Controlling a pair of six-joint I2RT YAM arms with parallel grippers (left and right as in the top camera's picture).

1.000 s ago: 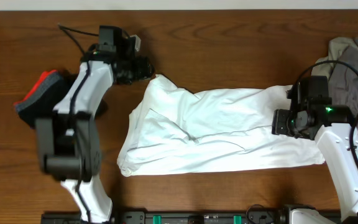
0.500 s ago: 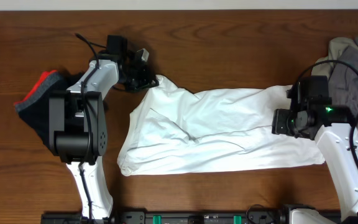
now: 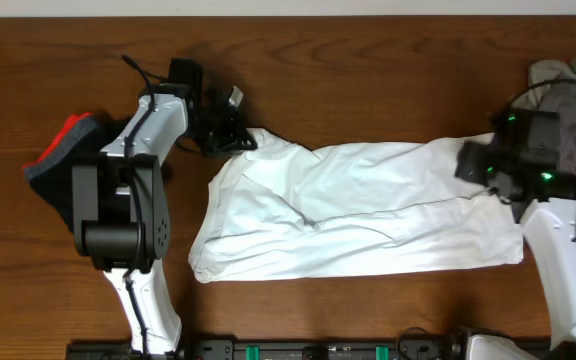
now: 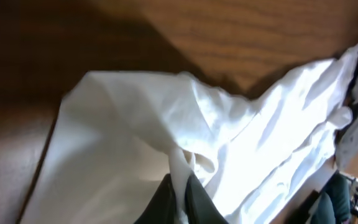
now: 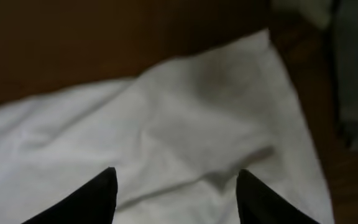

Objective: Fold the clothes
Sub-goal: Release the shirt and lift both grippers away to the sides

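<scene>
A white garment [image 3: 358, 205] lies spread across the middle of the table, wrinkled, with its left part bunched. My left gripper [image 3: 236, 137] is at its upper left corner and is shut on a pinch of the white cloth [image 4: 185, 168], which stands up between the dark fingers [image 4: 201, 202]. My right gripper [image 3: 480, 165] hovers over the garment's upper right corner. Its two dark fingertips [image 5: 101, 190] stand wide apart above the white fabric [image 5: 185, 124], holding nothing.
A pile of grey clothes [image 3: 573, 100] sits at the far right, under and beside the right arm. A folded dark and red garment [image 3: 63, 150] lies at the left by the left arm. Bare wood runs along the back of the table [image 3: 368, 70].
The left gripper moved onto the garment's upper left corner and closed on the cloth. The right gripper shifted up and right toward the upper right corner, staying open.
</scene>
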